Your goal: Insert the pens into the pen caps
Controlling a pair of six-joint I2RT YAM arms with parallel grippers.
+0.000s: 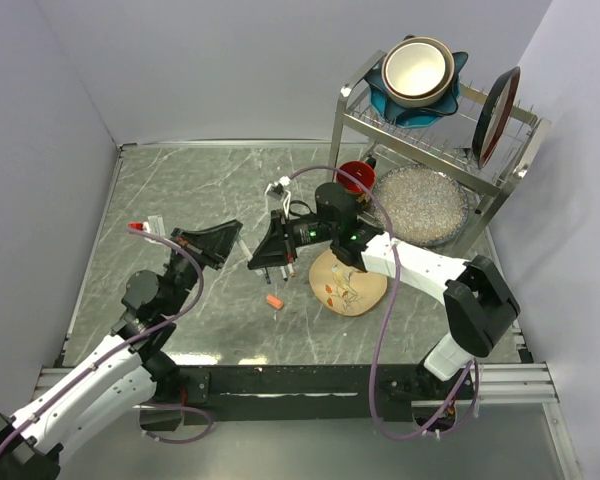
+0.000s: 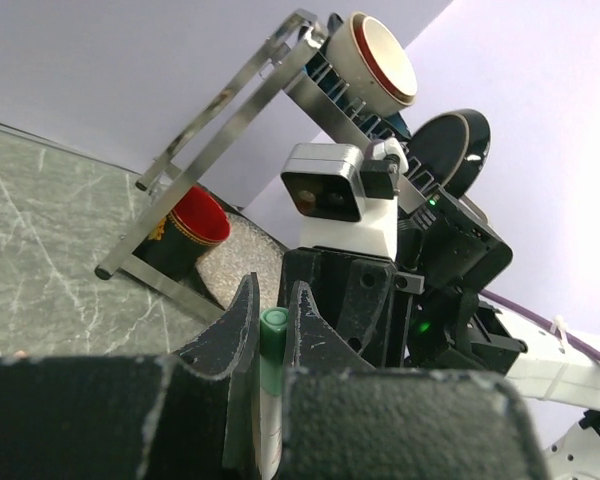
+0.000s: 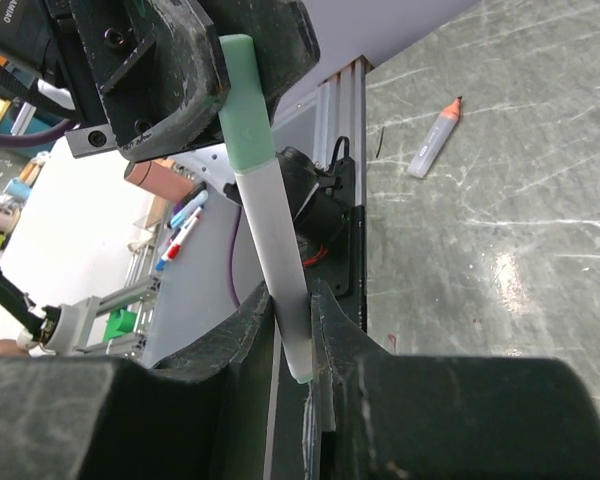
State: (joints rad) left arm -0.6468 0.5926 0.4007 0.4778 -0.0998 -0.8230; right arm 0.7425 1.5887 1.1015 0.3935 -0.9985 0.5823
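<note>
The left gripper (image 2: 273, 335) is raised off the table (image 1: 180, 190), its fingers pressed in on a green cap (image 3: 242, 100) that pokes out just past their tips. The cap sits on the end of a pale grey pen (image 3: 275, 250), which runs straight across to the right gripper (image 3: 292, 300). That gripper pinches the barrel low down, near its far end. Beyond the right gripper's fingers, an orange-tipped pen (image 3: 432, 140) lies flat on the table, well apart. To that gripper's right sits a round wooden board (image 1: 365, 295), and behind its wrist a red cup (image 1: 355, 175).
</note>
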